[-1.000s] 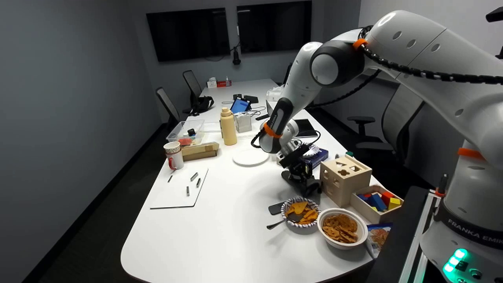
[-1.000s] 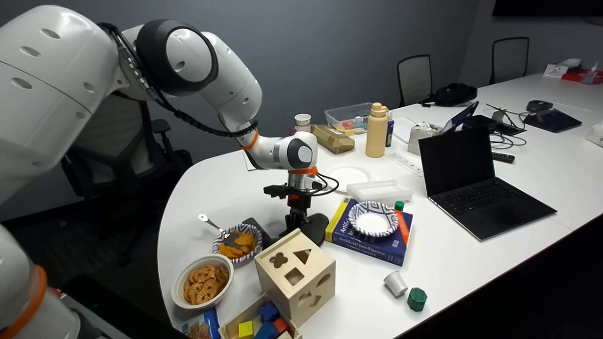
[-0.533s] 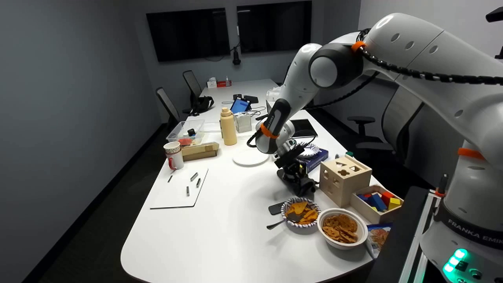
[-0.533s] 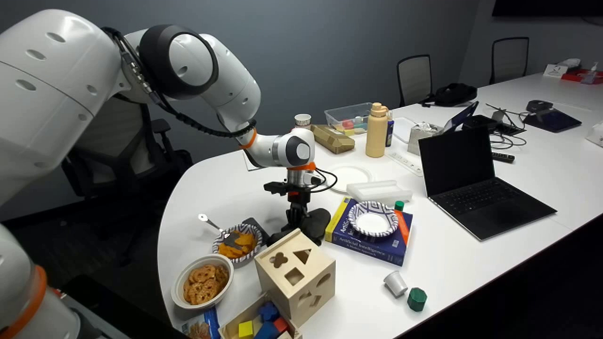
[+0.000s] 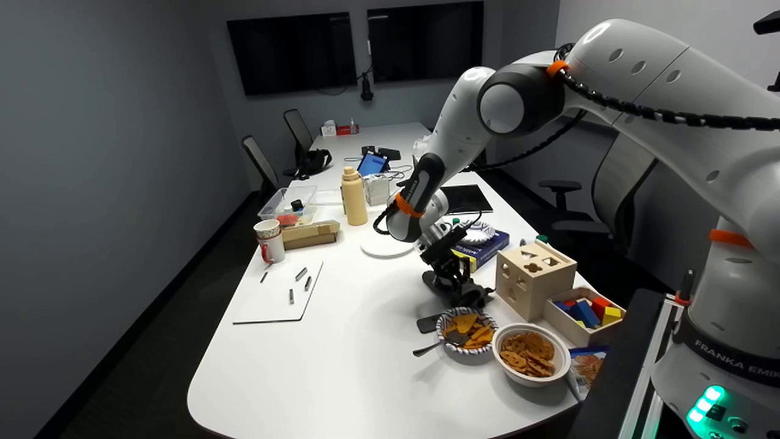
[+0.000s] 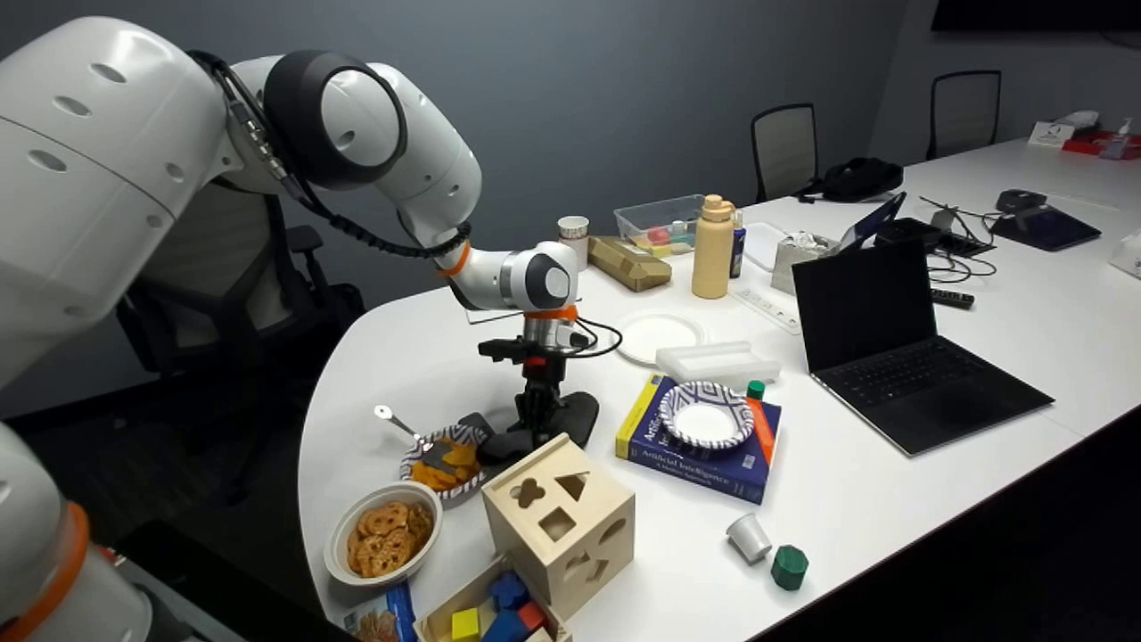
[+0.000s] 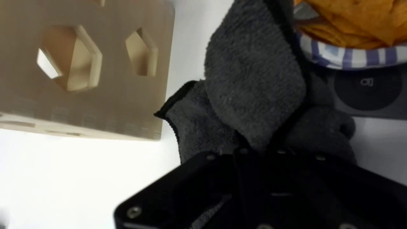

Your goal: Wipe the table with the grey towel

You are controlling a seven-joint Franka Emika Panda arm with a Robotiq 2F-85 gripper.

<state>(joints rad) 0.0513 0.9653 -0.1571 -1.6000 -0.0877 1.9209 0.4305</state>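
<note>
In an exterior view I can't see all of the grey towel [image 6: 577,415] past the wooden shape-sorter cube [image 6: 562,524], the bottom edge cuts the block tray [image 6: 465,588] in front of it, and the wrist view crops the chip bowl [image 7: 359,58] to the cube's right.

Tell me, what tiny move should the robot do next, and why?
Maybe slide the grey towel a little toward the flat white board. The jaws look closed on the towel, which lies on the table; the wooden box and chip bowl sit close by, so moving away from them seems safer.
</note>
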